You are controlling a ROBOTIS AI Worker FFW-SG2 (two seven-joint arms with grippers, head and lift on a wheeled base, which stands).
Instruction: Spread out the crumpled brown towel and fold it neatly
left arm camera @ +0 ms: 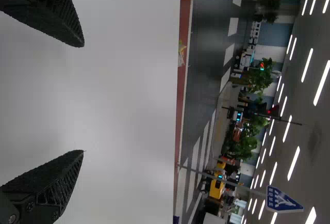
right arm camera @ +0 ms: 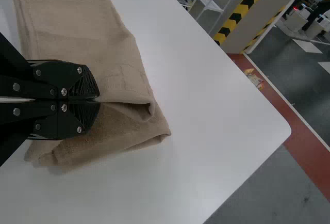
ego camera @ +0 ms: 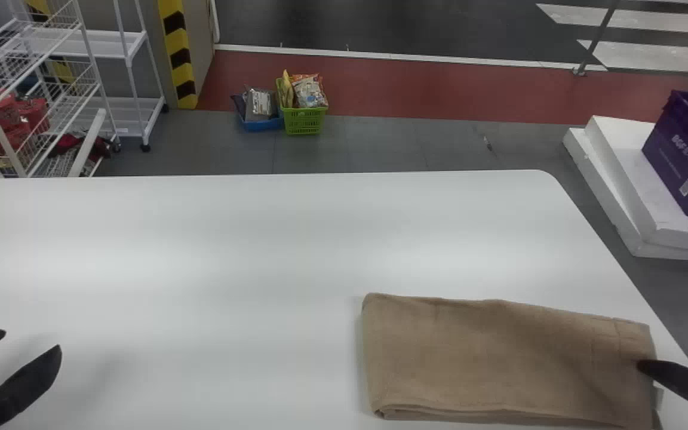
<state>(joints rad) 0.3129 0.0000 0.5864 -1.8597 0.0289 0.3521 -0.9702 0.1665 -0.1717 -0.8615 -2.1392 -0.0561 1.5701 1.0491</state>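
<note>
Here, at eight o'clock, the left gripper holds its ridged fingers wide over a smooth white table. Around five o'clock lies the matte brown towel, a layered oblong, long axis nearly nine-to-three, its right end pinched by the right gripper.

Bright ceiling strips glow; soft glare and faint shadows mark the table.
</note>
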